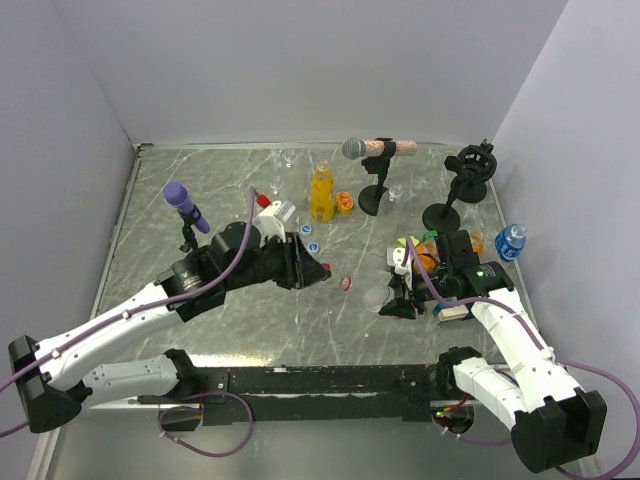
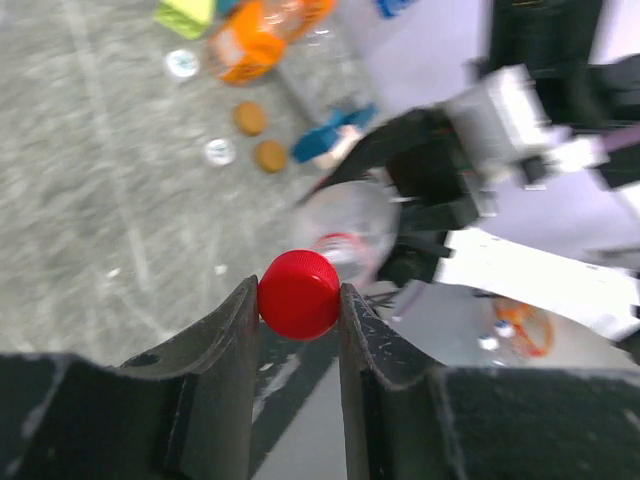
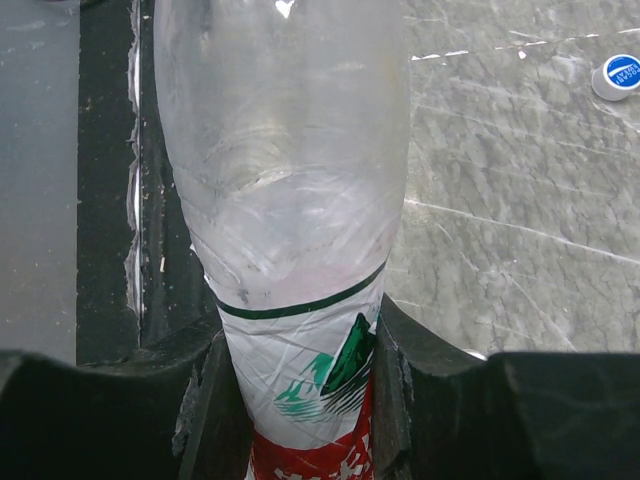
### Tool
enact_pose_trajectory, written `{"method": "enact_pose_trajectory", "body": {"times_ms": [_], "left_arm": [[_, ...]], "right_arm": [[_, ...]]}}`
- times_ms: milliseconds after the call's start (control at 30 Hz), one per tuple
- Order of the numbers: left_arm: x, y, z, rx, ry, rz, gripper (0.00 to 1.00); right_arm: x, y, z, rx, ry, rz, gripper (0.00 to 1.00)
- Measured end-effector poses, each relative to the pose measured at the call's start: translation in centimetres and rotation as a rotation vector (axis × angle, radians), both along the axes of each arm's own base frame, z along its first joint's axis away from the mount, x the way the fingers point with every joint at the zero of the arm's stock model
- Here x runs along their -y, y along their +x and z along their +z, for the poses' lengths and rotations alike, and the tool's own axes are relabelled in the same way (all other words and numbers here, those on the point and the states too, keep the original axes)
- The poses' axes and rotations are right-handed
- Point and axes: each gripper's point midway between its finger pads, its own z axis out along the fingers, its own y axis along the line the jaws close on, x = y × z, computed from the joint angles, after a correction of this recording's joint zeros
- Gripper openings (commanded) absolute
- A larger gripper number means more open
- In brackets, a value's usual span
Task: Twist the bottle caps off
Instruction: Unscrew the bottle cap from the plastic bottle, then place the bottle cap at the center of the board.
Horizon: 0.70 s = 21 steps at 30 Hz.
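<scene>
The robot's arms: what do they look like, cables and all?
The left arm and right arm: white shells, black joints and bases, a purple cable looping along each. The left hand and right hand each have two black fingers. A green light glows near the right wrist.

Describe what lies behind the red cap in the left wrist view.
Behind the red cap, pinched by the left gripper, is a clear bottle, neck towards the camera, held by the right gripper. The cap hides part of its neck.
</scene>
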Motion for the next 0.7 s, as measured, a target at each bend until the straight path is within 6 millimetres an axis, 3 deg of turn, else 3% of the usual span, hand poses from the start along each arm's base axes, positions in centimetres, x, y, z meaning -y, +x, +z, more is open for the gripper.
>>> {"method": "enact_pose_trajectory", "body": {"times_ms": [100, 267, 367, 567, 700], "left_arm": [[-1.0, 0.6, -2.3, -0.006, 0.052, 0.052, 0.01], [-2.6, 2.5, -10.2, -0.073, 0.276, 0.152, 0.01], [-3.6, 3.5, -13.5, -0.079, 0.384, 0.205, 0.01], [-6.0, 8.3, -18.7, -0.06, 0.576, 0.355, 0.01], [-7.5, 11.1, -22.4, -0.09, 0.695, 0.423, 0.07]], "right_arm": [[0.0, 0.0, 0.0, 0.0, 0.0, 0.0, 0.31], [0.0, 0.0, 0.0, 0.0, 0.0, 0.0, 0.31], [0.0, 0.0, 0.0, 0.0, 0.0, 0.0, 0.31], [0.0, 0.0, 0.0, 0.0, 0.0, 0.0, 0.31], [0.0, 0.1, 0.0, 0.003, 0.0, -0.001, 0.31]]}}
